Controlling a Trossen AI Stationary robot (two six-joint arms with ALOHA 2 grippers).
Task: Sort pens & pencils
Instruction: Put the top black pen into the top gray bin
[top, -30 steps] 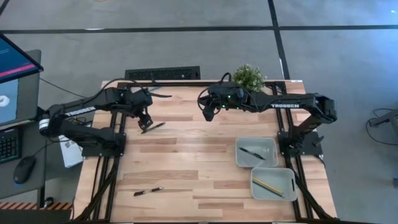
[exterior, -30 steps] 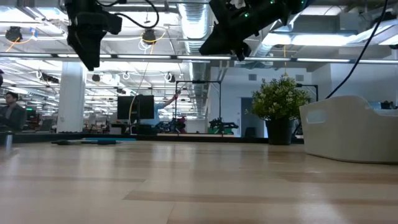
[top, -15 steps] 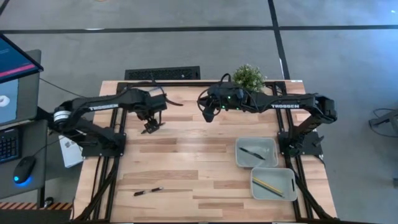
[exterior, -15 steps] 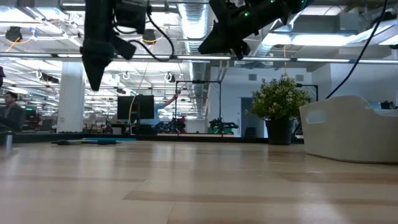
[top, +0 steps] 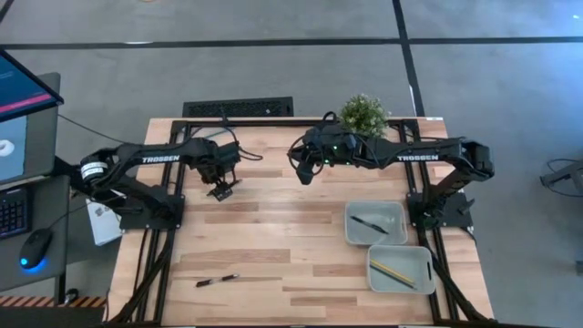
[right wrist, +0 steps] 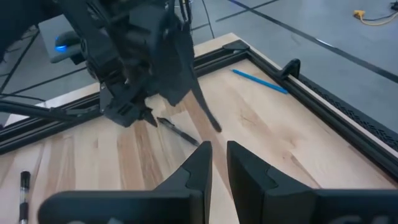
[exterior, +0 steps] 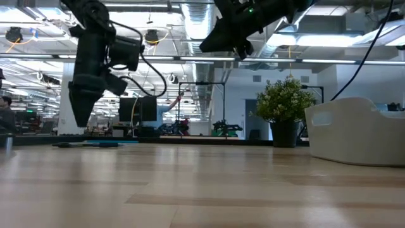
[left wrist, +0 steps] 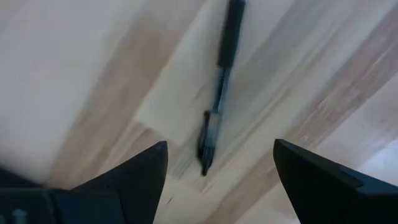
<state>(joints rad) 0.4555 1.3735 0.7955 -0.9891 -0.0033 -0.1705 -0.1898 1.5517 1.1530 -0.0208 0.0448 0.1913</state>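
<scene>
**Left gripper spread wide above a pen at the far left of the table**

High view: the left gripper (top: 221,189) hangs over the far left part of the table (top: 273,237), at a dark pen (top: 228,186) lying there. The right gripper (top: 301,173) is held above the far middle, just beside the plant (top: 363,112). A second pen (top: 216,281) lies alone near the front left edge. On the right, the grey tray (top: 375,223) holds a black pen (top: 368,222), and the tray (top: 400,270) in front of it holds a yellow pencil (top: 393,271).

Low view: the left gripper (exterior: 81,107) points down, clear of the wood. The right gripper (exterior: 212,44) stays high, empty. The plant (exterior: 286,107) and a white tray (exterior: 357,136) stand to the right.

Left wrist view: the fingers (left wrist: 134,177) stand wide apart, with the pen (left wrist: 217,93) lying on the wood between and beyond them, untouched.

Right wrist view: the fingers (right wrist: 196,171) are drawn narrow, holding nothing. Beyond them are the left gripper (right wrist: 134,112), the pen (right wrist: 180,132) under it, and a blue pencil (right wrist: 260,81) by the table's black rail.
</scene>
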